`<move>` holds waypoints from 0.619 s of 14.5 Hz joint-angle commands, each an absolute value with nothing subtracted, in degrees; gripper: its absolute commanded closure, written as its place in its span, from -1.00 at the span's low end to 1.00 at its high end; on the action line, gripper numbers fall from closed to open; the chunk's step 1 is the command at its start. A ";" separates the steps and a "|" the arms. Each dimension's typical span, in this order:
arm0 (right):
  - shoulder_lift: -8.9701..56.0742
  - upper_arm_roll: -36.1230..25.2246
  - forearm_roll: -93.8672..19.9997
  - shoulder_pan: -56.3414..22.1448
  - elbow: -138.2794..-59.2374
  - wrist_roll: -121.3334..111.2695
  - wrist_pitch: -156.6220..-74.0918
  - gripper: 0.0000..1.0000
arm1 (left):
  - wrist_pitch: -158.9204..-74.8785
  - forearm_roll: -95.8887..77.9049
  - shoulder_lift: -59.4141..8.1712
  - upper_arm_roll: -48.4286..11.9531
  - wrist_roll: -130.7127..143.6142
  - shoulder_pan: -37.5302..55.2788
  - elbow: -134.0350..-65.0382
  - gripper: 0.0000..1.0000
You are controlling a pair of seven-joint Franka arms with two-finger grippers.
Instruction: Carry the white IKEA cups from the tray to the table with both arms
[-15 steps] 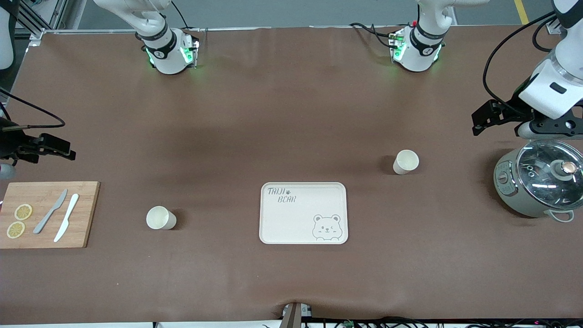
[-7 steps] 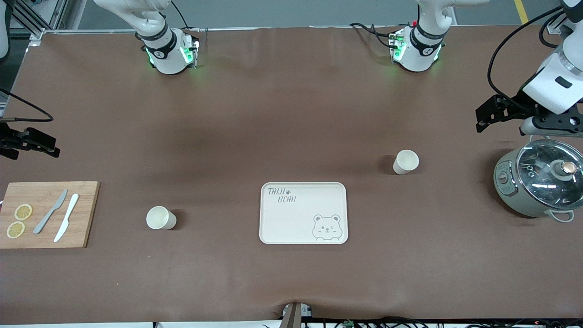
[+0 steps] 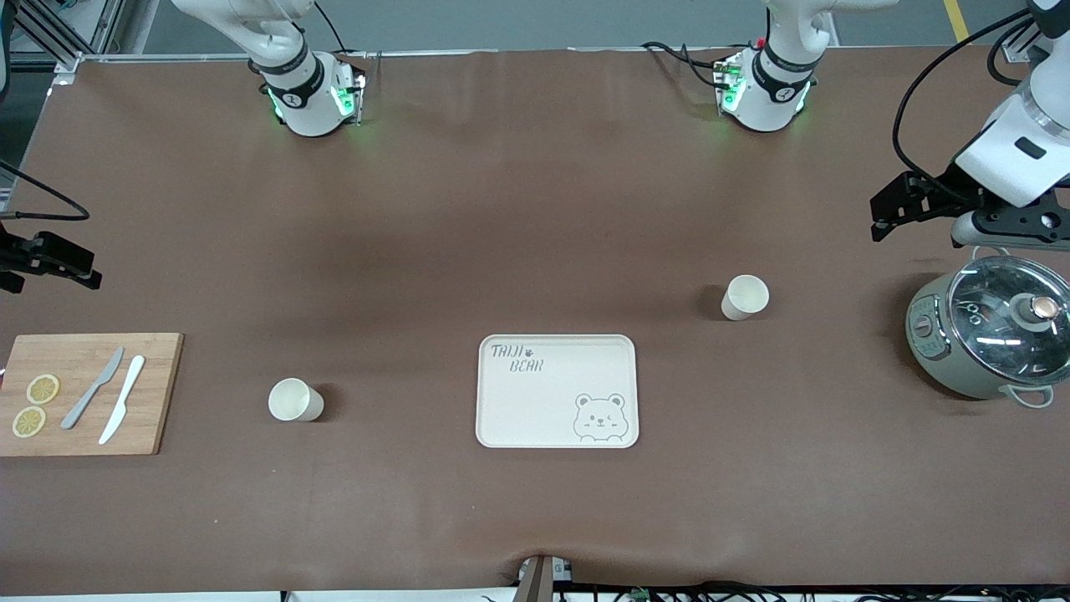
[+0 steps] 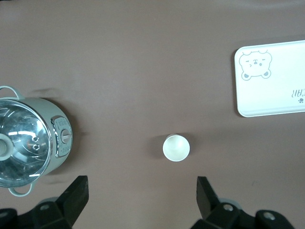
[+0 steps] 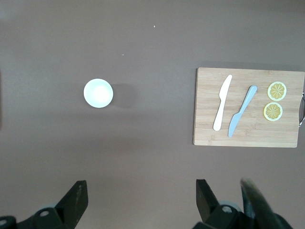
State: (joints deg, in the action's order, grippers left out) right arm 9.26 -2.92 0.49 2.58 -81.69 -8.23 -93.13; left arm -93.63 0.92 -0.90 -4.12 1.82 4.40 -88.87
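Two white IKEA cups stand upright on the brown table. One cup (image 3: 745, 297) is toward the left arm's end, also in the left wrist view (image 4: 176, 147). The other cup (image 3: 294, 400) is toward the right arm's end and nearer the front camera, also in the right wrist view (image 5: 98, 93). My left gripper (image 3: 886, 213) is open and empty, up over bare table beside the pot; its midpoint (image 4: 141, 195) is apart from its cup. My right gripper (image 3: 75, 266) is open and empty over the table's end by the cutting board, and its midpoint (image 5: 141, 198) is apart from its cup.
A cream bear tray (image 3: 557, 391) lies between the cups, nearer the front camera. A grey-green lidded pot (image 3: 991, 334) stands at the left arm's end. A wooden cutting board (image 3: 88, 393) with two knives and lemon slices lies at the right arm's end.
My right gripper has drawn back toward the right arm's end of the table. My left gripper has barely moved. The cups have not moved.
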 commanded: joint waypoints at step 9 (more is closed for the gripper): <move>9.05 -1.93 0.79 3.60 -81.21 -7.38 -93.07 -1.00 | -87.37 0.00 -2.02 -3.43 -3.78 3.96 -87.54 -1.00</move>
